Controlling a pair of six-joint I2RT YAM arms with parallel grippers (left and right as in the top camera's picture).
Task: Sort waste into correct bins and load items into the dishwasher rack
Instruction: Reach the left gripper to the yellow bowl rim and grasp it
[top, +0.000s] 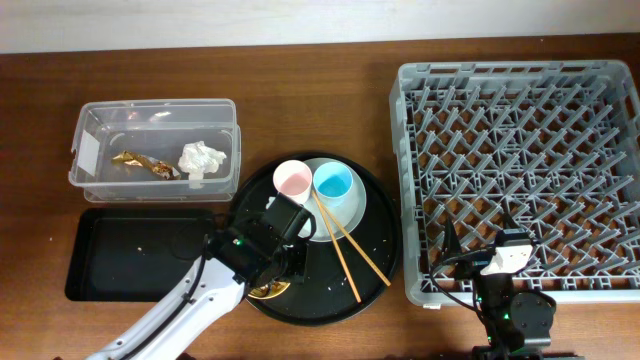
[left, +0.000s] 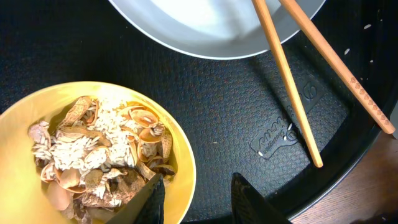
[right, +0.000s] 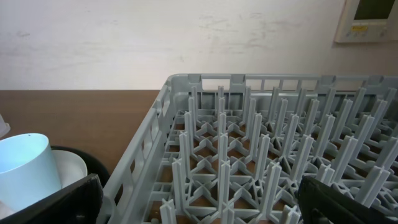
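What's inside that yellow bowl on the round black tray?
The yellow bowl holds brownish food scraps mixed with white rice-like grains. The pile hides the bowl's bottom, and a finger of the left gripper covers the near edge of the pile.

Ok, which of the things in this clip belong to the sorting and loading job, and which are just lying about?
Part of the job: foil wrapper, tissue, food scraps, clear tub, flat black tray, pink cup, blue cup, plate, yellow bowl, chopsticks, rack.

Just lying about: round black tray (only carries the dishes), wall panel.
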